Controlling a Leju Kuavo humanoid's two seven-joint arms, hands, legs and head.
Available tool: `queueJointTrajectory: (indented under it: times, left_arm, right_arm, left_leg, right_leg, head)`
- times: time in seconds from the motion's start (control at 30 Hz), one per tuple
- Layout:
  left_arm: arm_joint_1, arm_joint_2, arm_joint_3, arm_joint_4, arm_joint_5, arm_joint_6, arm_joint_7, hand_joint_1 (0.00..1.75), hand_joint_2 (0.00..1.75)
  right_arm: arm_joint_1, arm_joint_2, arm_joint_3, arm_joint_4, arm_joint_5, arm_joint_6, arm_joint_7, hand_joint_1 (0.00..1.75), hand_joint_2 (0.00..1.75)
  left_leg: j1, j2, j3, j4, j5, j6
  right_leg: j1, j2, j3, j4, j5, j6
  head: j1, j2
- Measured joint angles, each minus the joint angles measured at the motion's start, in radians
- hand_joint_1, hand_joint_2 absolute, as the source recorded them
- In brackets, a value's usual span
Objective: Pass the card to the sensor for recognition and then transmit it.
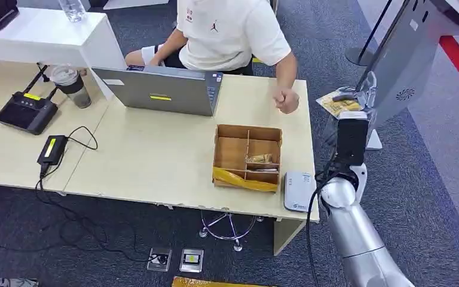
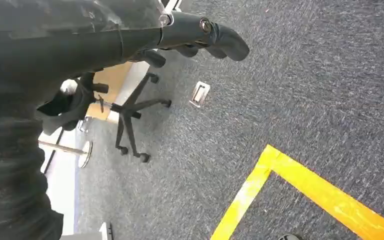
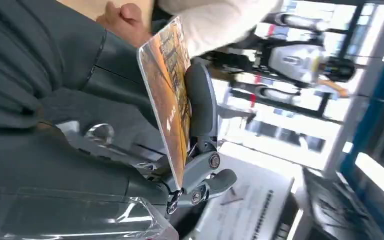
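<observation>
A person's (image 1: 227,33) head is cut off at the 12 o'clock edge of the head view. The card's (image 3: 169,95) print is blurred, and the right hand (image 3: 130,135) hides its lower edge.

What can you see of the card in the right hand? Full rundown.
The card is a thin, flat rectangle with rounded corners and an orange-yellow printed face, plastic by the look. The right hand holds it on edge, dark fingers pressing one face. In the head view it sits past the table's right end, beside the grey kiosk, apart from the person's fist.
</observation>
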Motion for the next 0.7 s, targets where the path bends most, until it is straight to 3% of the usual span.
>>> queueJointTrajectory:
  times: [0.17,0.37,0.57,0.7]
  left_arm:
    - [0.0,0.014,0.0,0.0,0.002,-0.039,-0.064,0.0,1.75]
    - [-0.001,0.047,0.0,0.0,0.016,-0.091,-0.157,0.0,1.75]
    - [0.004,0.034,0.0,0.0,0.032,-0.007,-0.157,0.0,1.75]
    - [0.005,0.022,0.0,0.0,0.033,-0.007,-0.155,0.0,1.75]
  right_arm:
    - [-0.065,0.01,0.039,-0.094,0.077,0.1,0.003,1.75,1.75]
    - [-0.245,0.039,0.114,0.057,0.235,0.373,0.05,1.75,1.75]
    - [-0.373,0.054,0.188,0.343,0.403,0.411,0.097,1.75,1.75]
    - [-0.408,0.068,0.225,0.489,0.444,0.407,0.122,1.75,1.75]
  left_leg:
    - [0.0,0.0,-0.001,0.0,0.0,0.0]
    - [0.001,-0.001,-0.001,0.0,0.002,-0.002]
    - [0.0,-0.005,-0.003,0.0,0.003,-0.001]
    - [0.0,-0.005,-0.004,0.0,0.003,-0.001]
  right_leg:
    - [0.0,0.0,0.0,0.001,0.0,0.0]
    - [0.001,-0.001,-0.001,0.001,0.001,-0.001]
    - [0.0,-0.003,-0.001,0.0,0.001,-0.001]
    - [0.001,-0.003,-0.001,-0.001,0.001,-0.001]
  head:
    - [0.0,0.0]
    - [0.0,0.0]
    - [0.0,0.0]
    - [0.0,0.0]
